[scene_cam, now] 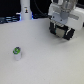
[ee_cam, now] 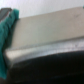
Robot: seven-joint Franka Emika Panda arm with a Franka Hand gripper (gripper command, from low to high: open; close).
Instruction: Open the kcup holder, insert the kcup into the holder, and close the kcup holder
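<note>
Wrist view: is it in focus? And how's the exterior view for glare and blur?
Wrist view: heavily blurred, a grey slanted surface fills it with soft edges, no detail. Exterior view: low resolution and soft; the white table looks washed out, the kcup shows as a small blob with a faint shadow; the tool is smeared.

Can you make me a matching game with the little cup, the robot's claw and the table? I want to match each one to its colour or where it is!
Things:
1. kcup
2. gripper
3. table

Matches:
A. plain white all over
B. green on top, standing toward the exterior view's left
C. up at the exterior view's right, jaws open with nothing between them

Pairs: 1-B, 2-C, 3-A
</note>
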